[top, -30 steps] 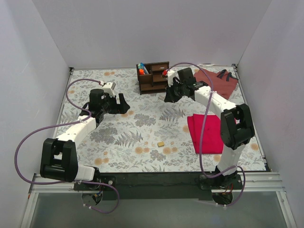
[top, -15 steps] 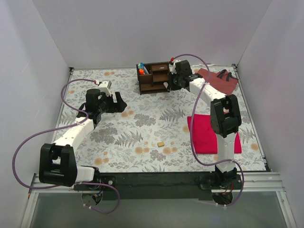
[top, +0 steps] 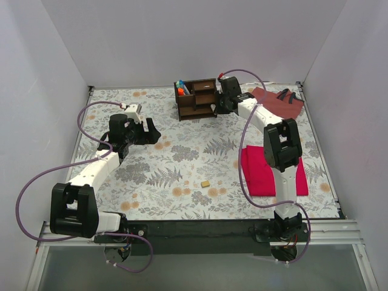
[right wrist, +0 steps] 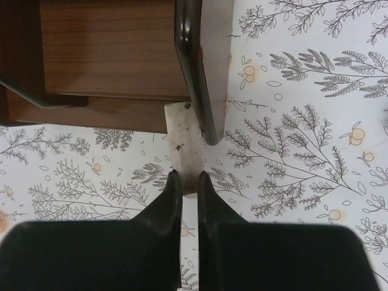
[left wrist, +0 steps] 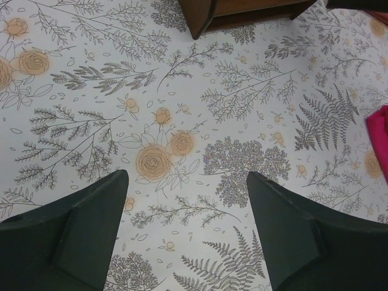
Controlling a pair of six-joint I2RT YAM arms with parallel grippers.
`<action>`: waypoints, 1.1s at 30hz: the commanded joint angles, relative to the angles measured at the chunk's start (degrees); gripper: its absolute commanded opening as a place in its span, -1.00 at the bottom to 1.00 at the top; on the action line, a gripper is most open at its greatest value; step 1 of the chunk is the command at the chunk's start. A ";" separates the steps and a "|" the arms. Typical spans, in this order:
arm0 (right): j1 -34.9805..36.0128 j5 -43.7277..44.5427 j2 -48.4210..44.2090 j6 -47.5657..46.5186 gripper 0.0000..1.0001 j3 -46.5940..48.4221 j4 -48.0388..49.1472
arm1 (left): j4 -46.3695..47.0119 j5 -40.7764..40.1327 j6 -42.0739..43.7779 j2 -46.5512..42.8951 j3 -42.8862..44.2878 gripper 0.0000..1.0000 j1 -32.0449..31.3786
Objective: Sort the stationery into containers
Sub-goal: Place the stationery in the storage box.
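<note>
The dark brown wooden organiser (top: 197, 100) stands at the back middle, with blue and orange-tipped pens (top: 181, 88) upright in its left compartment. My right gripper (top: 219, 104) is at its right side. In the right wrist view it (right wrist: 189, 179) is shut on the near end of a whitish speckled eraser (right wrist: 185, 142), whose far end reaches the organiser's side wall (right wrist: 203, 73). A tiny tan eraser (top: 205, 183) lies on the table at front middle. My left gripper (top: 151, 132) is open and empty over the floral cloth, left of centre (left wrist: 188, 182).
A flat red cloth (top: 267, 170) lies at the right under my right arm. A reddish-brown bag (top: 279, 100) lies at the back right. The organiser's base (left wrist: 242, 7) and the red cloth's edge (left wrist: 379, 130) show in the left wrist view. White walls enclose the table.
My right gripper has moved back and down at the organiser's right side and is still moving. My left arm has shifted slightly left.
</note>
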 commanded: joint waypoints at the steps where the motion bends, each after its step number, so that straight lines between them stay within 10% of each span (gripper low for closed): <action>1: 0.51 1.78 1.63 2.22 -0.97 3.63 0.74 | -0.19 -0.20 0.46 -1.37 0.09 0.59 0.30; 33: 3.23 7.50 8.58 2.23 -0.97 12.25 3.82 | -0.99 0.94 0.19 -0.93 -0.34 0.59 0.39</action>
